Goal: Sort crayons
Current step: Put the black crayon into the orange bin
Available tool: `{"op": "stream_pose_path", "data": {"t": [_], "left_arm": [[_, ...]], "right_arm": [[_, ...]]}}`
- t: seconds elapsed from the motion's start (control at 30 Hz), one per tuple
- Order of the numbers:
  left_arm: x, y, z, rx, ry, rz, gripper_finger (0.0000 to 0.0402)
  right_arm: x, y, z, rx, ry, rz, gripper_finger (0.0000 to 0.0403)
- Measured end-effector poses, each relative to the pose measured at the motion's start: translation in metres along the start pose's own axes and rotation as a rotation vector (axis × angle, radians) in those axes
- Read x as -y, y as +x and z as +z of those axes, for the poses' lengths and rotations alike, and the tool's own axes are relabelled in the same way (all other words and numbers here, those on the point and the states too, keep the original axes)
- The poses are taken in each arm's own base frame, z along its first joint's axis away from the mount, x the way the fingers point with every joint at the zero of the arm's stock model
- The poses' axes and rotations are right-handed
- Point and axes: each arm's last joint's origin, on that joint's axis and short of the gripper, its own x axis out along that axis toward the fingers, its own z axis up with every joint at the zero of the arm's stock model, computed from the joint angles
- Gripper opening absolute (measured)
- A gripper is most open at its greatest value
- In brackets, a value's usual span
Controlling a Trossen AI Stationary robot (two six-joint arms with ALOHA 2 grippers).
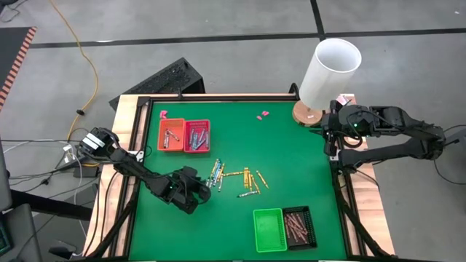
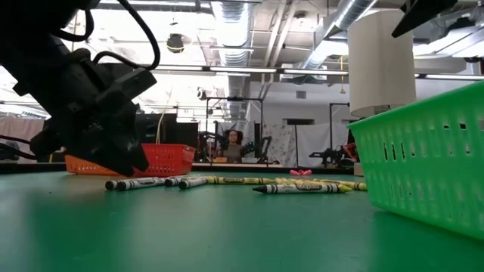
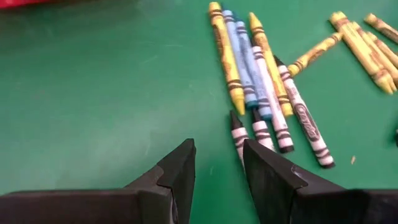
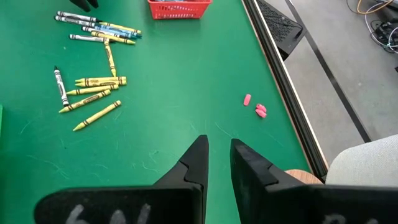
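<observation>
Crayons [image 1: 233, 177], loose lot: yellow, blue and grey sticks scattered on the green table [image 1: 291, 160], not yet sorted. The nearest cluster lies just ahead of the left gripper [image 1: 198, 191]; the yellow ones fan out farther beyond it.

Left gripper: low over the mat, jaws parted by a narrow gap, nothing between them. From its wrist camera the dark tip of a grey crayon [image 3: 237, 127] sits just off one finger [image 3: 177, 171], so it looks lined up for a single pick from the cluster's edge, where a stick can be taken without dragging its neighbours.

Red trays [image 1: 185, 135], pair, side by side: beyond the left gripper, within easy reach of that arm; each holds a few crayons already, probably the grey and blue groups.

Green tray [image 1: 269, 229], apparently empty, and black tray [image 1: 300, 226] with brown-red crayons: off to the gripper's side, near the table's front edge.

Right gripper [image 1: 333, 138]: parked at the table's far right edge beside a white cylinder [image 1: 329, 71], jaws slightly apart, holding nothing; waiting clear of the work.

Pink scraps [image 1: 263, 114]: stray bits, well away from both grippers.
</observation>
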Motion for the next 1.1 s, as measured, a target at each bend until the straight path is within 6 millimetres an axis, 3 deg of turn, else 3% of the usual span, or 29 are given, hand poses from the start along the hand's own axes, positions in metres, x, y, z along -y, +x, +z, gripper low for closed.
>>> {"op": "stream_pose_path", "data": {"t": [0.27,0.67,1.1], "left_arm": [[0.001,0.0,-0.001,-0.032,0.115,-0.013,0.0123],[0.008,0.0,0.0,-0.033,0.097,-0.065,0.0123],[0.025,-0.001,0.003,-0.046,0.123,0.028,0.0123]], "right_arm": [[0.0,0.0,0.0,0.0,0.0,0.0,0.0068],[0.0,0.0,0.0,0.0,0.002,0.0,0.0068],[0.0,0.0,0.0,0.0,0.001,0.0,0.0068]]}}
